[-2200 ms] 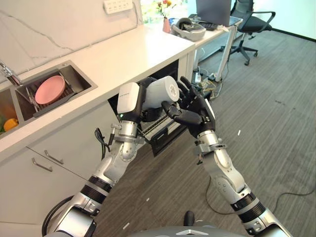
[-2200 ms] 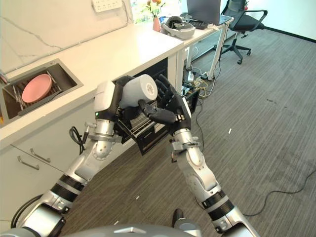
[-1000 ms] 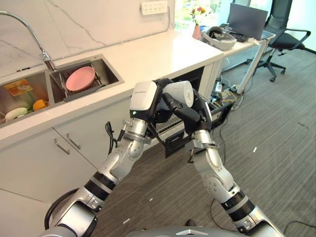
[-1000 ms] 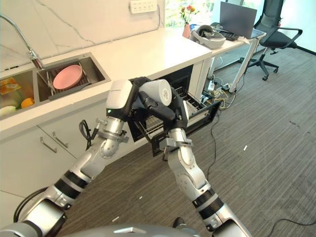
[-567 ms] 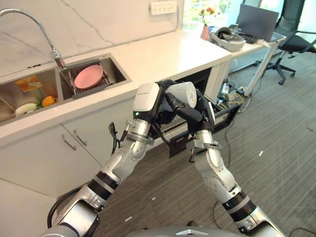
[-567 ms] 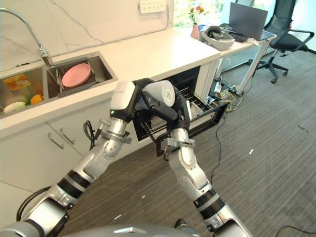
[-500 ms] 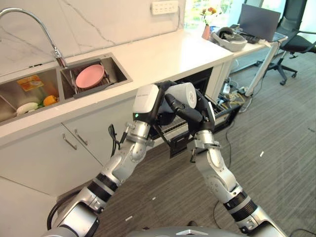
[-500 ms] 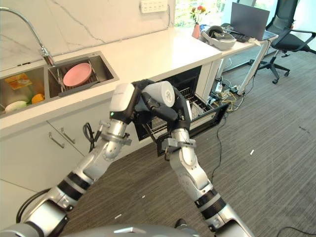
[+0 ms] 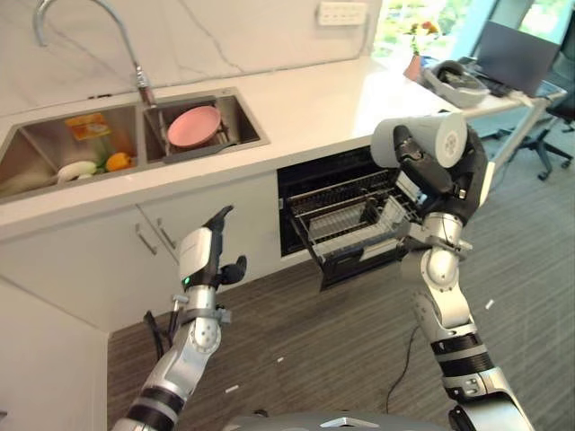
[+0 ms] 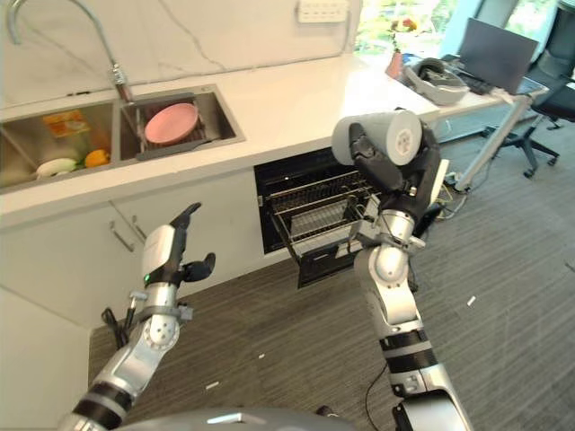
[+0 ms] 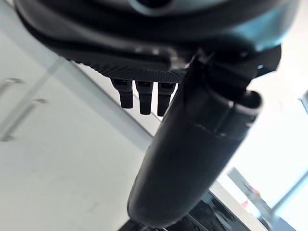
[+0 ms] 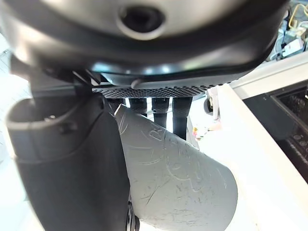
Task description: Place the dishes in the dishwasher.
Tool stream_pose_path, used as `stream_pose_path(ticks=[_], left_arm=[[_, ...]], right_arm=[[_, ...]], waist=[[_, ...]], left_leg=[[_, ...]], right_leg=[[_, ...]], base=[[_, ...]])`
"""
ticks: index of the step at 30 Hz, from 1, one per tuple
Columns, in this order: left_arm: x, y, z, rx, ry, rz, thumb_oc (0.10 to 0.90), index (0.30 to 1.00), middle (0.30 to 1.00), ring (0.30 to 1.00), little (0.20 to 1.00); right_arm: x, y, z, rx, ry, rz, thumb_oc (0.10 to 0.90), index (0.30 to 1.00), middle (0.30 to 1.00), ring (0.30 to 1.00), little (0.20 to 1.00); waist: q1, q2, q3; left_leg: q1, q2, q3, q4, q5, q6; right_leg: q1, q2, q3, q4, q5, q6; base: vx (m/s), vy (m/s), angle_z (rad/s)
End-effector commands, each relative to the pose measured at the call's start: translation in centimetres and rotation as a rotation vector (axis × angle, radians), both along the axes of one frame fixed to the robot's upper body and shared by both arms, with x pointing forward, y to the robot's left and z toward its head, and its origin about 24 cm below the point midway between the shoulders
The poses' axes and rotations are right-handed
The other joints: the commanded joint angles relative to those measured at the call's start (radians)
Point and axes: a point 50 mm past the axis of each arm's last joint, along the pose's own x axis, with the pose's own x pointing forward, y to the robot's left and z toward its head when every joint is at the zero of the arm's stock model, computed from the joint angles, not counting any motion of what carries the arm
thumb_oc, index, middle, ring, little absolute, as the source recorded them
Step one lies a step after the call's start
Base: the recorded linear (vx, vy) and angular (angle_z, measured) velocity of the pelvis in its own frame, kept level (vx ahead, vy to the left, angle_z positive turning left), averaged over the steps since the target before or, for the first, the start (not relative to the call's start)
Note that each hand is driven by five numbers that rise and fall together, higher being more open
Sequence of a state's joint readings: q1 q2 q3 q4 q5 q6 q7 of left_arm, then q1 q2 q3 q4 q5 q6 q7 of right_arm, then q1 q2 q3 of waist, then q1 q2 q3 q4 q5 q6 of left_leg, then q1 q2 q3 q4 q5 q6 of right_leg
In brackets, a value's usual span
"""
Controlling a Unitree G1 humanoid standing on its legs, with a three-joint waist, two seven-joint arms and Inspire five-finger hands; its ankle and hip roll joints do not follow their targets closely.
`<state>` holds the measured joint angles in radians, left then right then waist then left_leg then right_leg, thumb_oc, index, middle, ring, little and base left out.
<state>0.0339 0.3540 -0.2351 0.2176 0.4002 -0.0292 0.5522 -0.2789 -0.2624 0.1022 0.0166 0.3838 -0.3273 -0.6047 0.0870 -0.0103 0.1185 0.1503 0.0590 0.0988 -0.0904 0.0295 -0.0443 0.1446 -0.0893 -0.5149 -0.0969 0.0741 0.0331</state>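
My right hand (image 9: 452,177) is shut on a pale grey cup (image 9: 420,141), held on its side high above the pulled-out dishwasher rack (image 9: 352,226). In the right wrist view the cup (image 12: 179,179) lies between the thumb (image 12: 72,159) and the curled fingers. My left hand (image 9: 206,256) hangs open and empty in front of the white cabinet, left of the dishwasher; its fingers (image 11: 140,94) are straight. A pink bowl (image 9: 194,127) leans in a rack in the right sink basin (image 9: 248,126).
The left sink basin (image 9: 36,148) holds a yellow fruit and other items under the faucet (image 9: 135,67). The open dishwasher door (image 9: 359,260) juts out over the floor. A vase, a headset (image 9: 456,76) and a laptop stand at the counter's far right.
The left hand let go of the cup and dropped down to the left. The right hand now holds the cup alone and has lifted it. The camera has also shifted.
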Motion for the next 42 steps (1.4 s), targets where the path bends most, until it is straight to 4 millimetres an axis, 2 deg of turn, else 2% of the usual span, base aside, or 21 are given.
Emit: stream_pose_path(ticks=[1, 3, 4, 5, 6, 7, 10, 12, 13, 15, 17, 18, 21, 25, 30, 31, 32, 37, 42], left_arm=[[1.7, 0.1, 3.7, -0.048, -0.187, -0.059, 0.800, 0.900, 0.900, 0.900, 0.900], [1.0, 0.6, 2.4, -0.063, -0.111, -0.064, 0.800, 0.900, 0.900, 0.900, 0.900], [1.0, 0.6, 2.4, -0.064, -0.111, -0.065, 0.800, 0.900, 0.900, 0.900, 0.900], [-0.1, 1.2, 0.7, -0.077, -0.019, -0.056, 0.800, 0.900, 0.900, 0.900, 0.900], [-0.1, 1.3, 0.7, -0.077, -0.019, -0.056, 0.800, 0.900, 0.900, 0.900, 0.900], [-0.6, 1.4, -0.2, -0.111, 0.026, -0.040, 0.800, 0.900, 0.900, 0.900, 0.900], [-2.6, 2.1, -4.5, -0.188, 0.257, 0.009, 0.800, 0.900, 0.900, 0.900, 0.900], [-3.4, 2.4, -6.1, -0.185, 0.347, 0.027, 0.800, 0.900, 0.900, 0.900, 0.900], [-3.3, 2.4, -6.1, -0.186, 0.345, 0.027, 0.800, 0.900, 0.900, 0.900, 0.900], [-4.6, 2.7, -8.2, -0.177, 0.462, 0.052, 0.800, 0.900, 0.900, 0.900, 0.900], [-5.1, 2.7, -8.9, -0.163, 0.503, 0.044, 0.800, 0.900, 0.900, 0.900, 0.900], [-6.0, 3.3, -9.8, -0.138, 0.562, 0.062, 0.800, 0.900, 0.900, 0.900, 0.900], [-6.5, 3.6, -10.0, -0.127, 0.577, 0.060, 0.800, 0.900, 0.900, 0.900, 0.900], [-9.2, 5.3, -11.9, -0.115, 0.695, 0.167, 0.800, 0.900, 0.900, 0.900, 0.900], [-10.2, 6.3, -12.6, -0.153, 0.721, 0.290, 0.800, 0.900, 0.900, 0.900, 0.900], [-10.0, 6.2, -12.6, -0.160, 0.711, 0.295, 0.800, 0.900, 0.900, 0.900, 0.900], [-9.7, 6.1, -12.5, -0.164, 0.704, 0.293, 0.800, 0.900, 0.900, 0.900, 0.900], [-8.5, 5.3, -12.4, -0.168, 0.685, 0.264, 0.800, 0.900, 0.900, 0.900, 0.900], [-8.5, 5.2, -12.3, -0.193, 0.669, 0.286, 0.800, 0.900, 0.900, 0.900, 0.900]], right_arm=[[2.5, 0.2, 5.1, -0.259, -0.130, -0.016, 0.400, 0.300, 0.300, 0.300, 0.300], [3.4, -1.5, 4.9, -0.403, -0.054, -0.103, 0.400, 0.300, 0.300, 0.300, 0.300], [3.5, -1.5, 4.9, -0.403, -0.054, -0.104, 0.400, 0.300, 0.300, 0.300, 0.300], [4.3, -3.1, 4.2, -0.519, 0.040, -0.161, 0.400, 0.300, 0.300, 0.300, 0.300], [4.3, -3.1, 4.2, -0.519, 0.039, -0.161, 0.400, 0.300, 0.300, 0.300, 0.300], [4.8, -3.7, 3.8, -0.543, 0.086, -0.174, 0.400, 0.300, 0.300, 0.300, 0.300], [6.4, -6.0, 2.6, -0.613, 0.254, -0.219, 0.400, 0.300, 0.300, 0.300, 0.300], [6.8, -7.2, 2.1, -0.626, 0.319, -0.240, 0.400, 0.300, 0.300, 0.300, 0.300], [6.8, -7.2, 2.1, -0.626, 0.318, -0.241, 0.400, 0.300, 0.300, 0.300, 0.300], [7.2, -8.5, 1.4, -0.667, 0.409, -0.275, 0.400, 0.300, 0.300, 0.300, 0.300], [7.6, -9.1, 1.0, -0.679, 0.459, -0.296, 0.400, 0.300, 0.300, 0.300, 0.300], [7.8, -9.9, 1.1, -0.744, 0.508, -0.329, 0.400, 0.300, 0.300, 0.300, 0.300], [8.3, -10.4, 1.1, -0.708, 0.548, -0.362, 0.400, 0.300, 0.300, 0.300, 0.300], [8.1, -12.4, 0.8, -0.723, 0.648, -0.426, 0.400, 0.300, 0.300, 0.300, 0.300], [8.0, -13.4, 1.1, -0.659, 0.666, -0.441, 0.400, 0.300, 0.300, 0.300, 0.300], [8.0, -13.4, 1.3, -0.650, 0.666, -0.437, 0.562, 0.542, 0.542, 0.542, 0.542], [8.1, -13.5, 1.5, -0.643, 0.660, -0.436, 0.800, 0.900, 0.900, 0.900, 0.900], [8.6, -13.1, 2.4, -0.650, 0.642, -0.425, 0.800, 0.900, 0.900, 0.900, 0.900], [8.7, -13.2, 2.7, -0.707, 0.657, -0.409, 0.800, 0.900, 0.900, 0.900, 0.900]], waist=[[0.054, -0.064, -0.039], [0.077, -0.074, -0.029], [0.076, -0.073, -0.030], [0.101, -0.087, -0.021], [0.101, -0.087, -0.022], [0.110, -0.092, -0.017], [0.152, -0.115, 0.011], [0.165, -0.123, 0.028], [0.165, -0.123, 0.027], [0.174, -0.128, 0.045], [0.176, -0.130, 0.062], [0.176, -0.136, 0.069], [0.183, -0.131, 0.098], [0.202, -0.108, 0.139], [0.219, -0.100, 0.152], [0.224, -0.099, 0.156], [0.225, -0.098, 0.156], [0.220, -0.096, 0.157], [0.216, -0.101, 0.156]], left_leg=[[-0.067, 0.005, 0.010, 0.003, -0.035, -0.029], [-0.088, 0.005, 0.002, 0.003, -0.026, -0.031], [-0.089, 0.005, 0.002, 0.003, -0.026, -0.031], [-0.105, 0.007, -0.004, 0.003, -0.019, -0.035], [-0.106, 0.007, -0.004, 0.003, -0.019, -0.035], [-0.114, 0.009, -0.003, 0.003, -0.015, -0.038], [-0.173, 0.018, 0.002, 0.003, 0.009, -0.052], [-0.203, 0.023, -0.002, 0.003, 0.021, -0.061], [-0.206, 0.023, -0.003, 0.003, 0.021, -0.061], [-0.234, 0.026, -0.007, 0.003, 0.032, -0.070], [-0.257, 0.026, -0.010, 0.003, 0.037, -0.072], [-0.263, 0.033, -0.018, 0.003, 0.019, -0.082], [-0.295, 0.032, -0.020, 0.003, 0.023, -0.085], [-0.350, 0.025, -0.030, 0.003, 0.038, -0.086], [-0.375, 0.018, -0.045, 0.003, 0.044, -0.086], [-0.379, 0.013, -0.052, 0.003, 0.045, -0.085], [-0.380, 0.012, -0.053, 0.003, 0.046, -0.085], [-0.373, 0.010, -0.055, 0.003, 0.043, -0.084], [-0.353, 0.015, -0.045, 0.005, 0.040, -0.083]], right_leg=[[0.062, -0.103, 0.000, 0.060, -0.117, 0.097], [0.056, -0.101, -0.010, 0.056, -0.115, 0.098], [0.055, -0.101, -0.010, 0.056, -0.115, 0.098], [0.054, -0.095, -0.028, 0.044, -0.113, 0.099], [0.054, -0.095, -0.028, 0.043, -0.112, 0.099], [0.053, -0.092, -0.035, 0.035, -0.109, 0.099], [0.016, -0.083, -0.054, 0.022, -0.099, 0.106], [-0.005, -0.077, -0.064, 0.018, -0.096, 0.106], [-0.007, -0.077, -0.064, 0.018, -0.096, 0.106], [-0.024, -0.071, -0.077, 0.014, -0.096, 0.105], [-0.044, -0.068, -0.080, 0.012, -0.094, 0.107], [-0.047, -0.061, -0.060, 0.010, -0.116, 0.114], [-0.083, -0.061, -0.053, 0.011, -0.113, 0.112], [-0.132, -0.071, -0.057, 0.010, -0.099, 0.119], [-0.149, -0.076, -0.067, 0.010, -0.099, 0.120], [-0.151, -0.077, -0.067, 0.010, -0.098, 0.120], [-0.151, -0.078, -0.068, 0.011, -0.098, 0.120], [-0.146, -0.082, -0.072, 0.012, -0.098, 0.118], [-0.134, -0.079, -0.066, 0.012, -0.102, 0.115]], base=[[0.02, -0.029, 0.43], [0.02, -0.018, 0.39], [0.02, -0.022, 0.25], [0.02, -0.019, 0.21], [0.03, -0.028, 0.26], [0.01, -0.015, 0.18], [-0.02, -0.024, 0.09], [-0.05, -0.014, 0.18], [-0.03, -0.003, 0.18], [-0.01, -0.004, 0.15], [0.03, -0.005, 0.22], [0.05, -0.023, 0.16], [0.00, 0.008, 0.03], [-0.06, 0.049, -0.01], [-0.01, -0.002, 0.13], [0.00, -0.017, 0.13], [0.00, -0.009, 0.06], [0.00, 0.000, 0.00], [0.00, 0.000, 0.00]])
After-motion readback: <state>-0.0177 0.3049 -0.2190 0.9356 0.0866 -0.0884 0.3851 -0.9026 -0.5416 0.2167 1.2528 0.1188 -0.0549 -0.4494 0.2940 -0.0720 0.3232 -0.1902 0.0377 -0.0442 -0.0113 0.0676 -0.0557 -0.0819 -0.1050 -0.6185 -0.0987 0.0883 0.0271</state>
